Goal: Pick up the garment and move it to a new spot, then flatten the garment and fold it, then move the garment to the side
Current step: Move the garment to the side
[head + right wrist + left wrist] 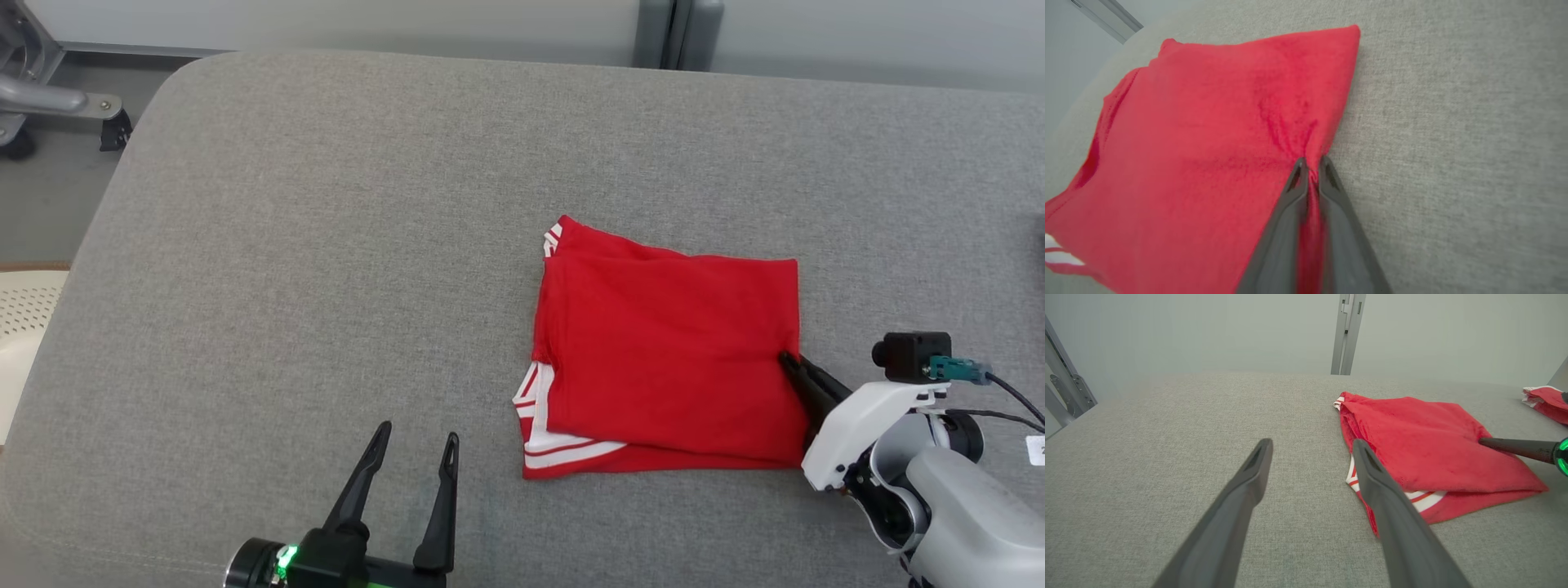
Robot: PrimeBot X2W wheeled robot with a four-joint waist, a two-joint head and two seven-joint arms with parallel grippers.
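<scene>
As the cloth lies folded, stage: judged the last step, the move to the side; flattening and folding look done
Garment (669,359): red, white bands at 1 hem; folded into a squarish pad of several layers, flat on the grey padded table (326,245), right of its middle in the head view
Right gripper (790,361): fingers pressed nearly together on the garment's right-hand edge, about midway along it; a thin ridge of red cloth is nipped between the 2 fingers, and creases fan out from the nip in the right wrist view
Reason for grip: likely an edge hold meant to take all layers at once, so the pad can be dragged or lifted without unfolding; whether the lowest layer is caught cannot be told
Left gripper (418,437): 2 fingers spread wide, nothing between them; low over the table's near side
Reason for stance: judged parked clear, leaving the move to the right arm
Garment to right gripper: touching; the pad spreads away to the left of the fingertips, the arm coming in low from the right
Garment to left gripper: apart; the striped corner lies just beyond its right-hand finger in the left wrist view
Other cloth (1545,400): 1 more red and white piece at the far right, well apart from the pad
Risk: with 1 nip point, the top layers may slide or the fold may open
</scene>
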